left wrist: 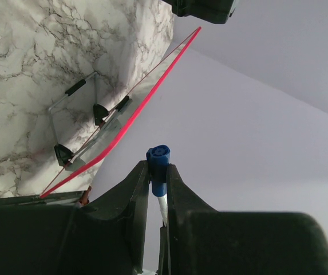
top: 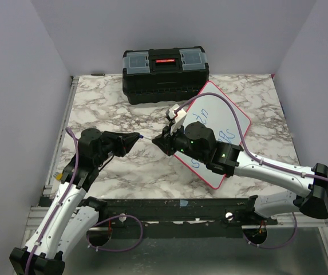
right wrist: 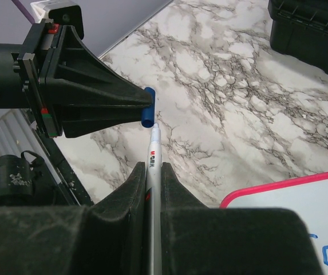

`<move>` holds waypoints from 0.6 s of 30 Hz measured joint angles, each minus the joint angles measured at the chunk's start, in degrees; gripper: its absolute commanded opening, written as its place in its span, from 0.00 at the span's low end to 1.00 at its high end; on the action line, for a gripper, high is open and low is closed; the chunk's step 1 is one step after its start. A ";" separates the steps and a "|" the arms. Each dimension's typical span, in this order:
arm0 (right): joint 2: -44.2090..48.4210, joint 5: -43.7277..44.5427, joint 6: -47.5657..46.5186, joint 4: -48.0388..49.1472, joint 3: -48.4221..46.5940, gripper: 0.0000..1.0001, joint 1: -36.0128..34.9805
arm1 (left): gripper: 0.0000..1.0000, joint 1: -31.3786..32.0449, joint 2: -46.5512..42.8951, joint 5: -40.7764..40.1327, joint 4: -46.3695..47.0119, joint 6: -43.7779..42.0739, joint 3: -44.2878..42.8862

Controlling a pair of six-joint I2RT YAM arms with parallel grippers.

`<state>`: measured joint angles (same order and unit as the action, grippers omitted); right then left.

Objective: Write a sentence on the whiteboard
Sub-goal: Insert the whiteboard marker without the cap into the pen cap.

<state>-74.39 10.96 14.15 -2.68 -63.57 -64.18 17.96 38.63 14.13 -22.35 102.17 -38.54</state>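
The whiteboard (top: 224,117), white with a red-pink rim, lies on the marble table at the right with blue writing on it; its corner (right wrist: 301,209) shows in the right wrist view and its rim (left wrist: 146,97) in the left wrist view. My right gripper (top: 160,140) (right wrist: 154,172) is shut on a silver marker (right wrist: 153,157) that points left. My left gripper (top: 137,137) (left wrist: 158,170) is shut on the marker's blue cap (left wrist: 158,162) (right wrist: 147,114). The marker's tip sits right beside the cap, above the table left of the board.
A black toolbox (top: 165,73) (right wrist: 312,28) stands at the back of the table, just behind the board's far corner. The right arm lies across the board's near half. Purple walls close in the table on three sides.
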 measured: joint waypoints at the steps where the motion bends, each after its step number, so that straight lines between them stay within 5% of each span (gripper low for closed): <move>1: 0.00 0.00 0.02 0.00 0.00 0.01 0.00 | 0.00 0.00 0.00 0.02 -0.02 0.00 0.00; 18: -0.17 0.09 0.44 -0.28 0.00 0.01 -0.07 | 0.00 -0.44 0.00 -0.04 -0.04 -0.02 0.00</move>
<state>-74.56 11.05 14.59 -2.96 -63.57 -64.25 17.52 38.63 14.09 -22.39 102.15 -38.54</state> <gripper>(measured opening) 0.114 0.160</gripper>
